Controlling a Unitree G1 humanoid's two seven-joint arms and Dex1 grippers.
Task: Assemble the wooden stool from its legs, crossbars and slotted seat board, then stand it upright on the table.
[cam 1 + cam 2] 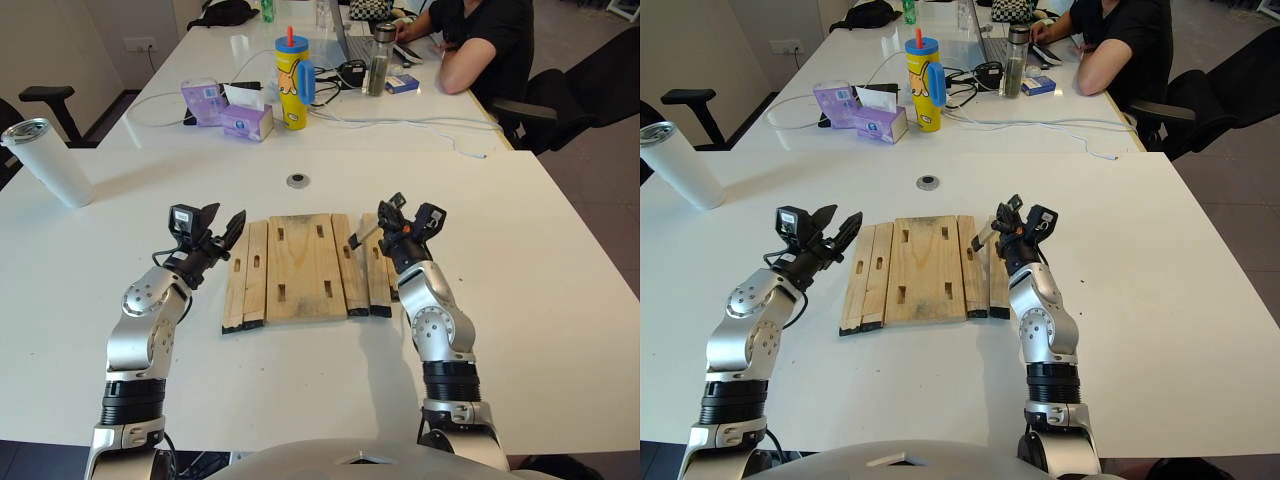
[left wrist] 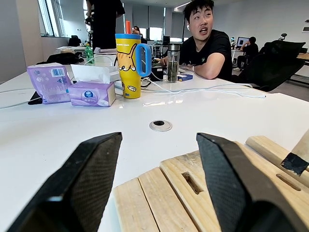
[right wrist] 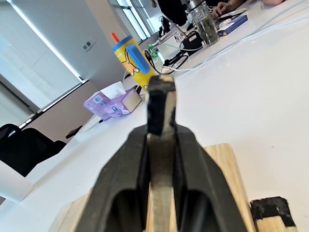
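right gripper (image 1: 393, 226): clamps wooden bar (image 1: 364, 232), tilted above right slats (image 1: 372, 285) | left gripper (image 1: 224, 222): wide, holding nothing, beside left slats (image 1: 246, 278) | seat board (image 1: 305, 268): flat on counter (image 1: 530, 270) between both grippers, long axis away from robot, slots just left of bar, right arm nearer

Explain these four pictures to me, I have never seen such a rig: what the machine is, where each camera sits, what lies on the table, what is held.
This is a humanoid robot; each arm ends in a two-finger gripper. The two wide pictures come from cameras on its head, looking down over the arms; the two close ones come from cameras on its wrists. On the white table lie stool parts, flat: a slotted seat board with narrower slats on both sides. The left gripper is open and empty, near the left slats. The right gripper is shut on a black-tipped wooden bar, which tilts upward.
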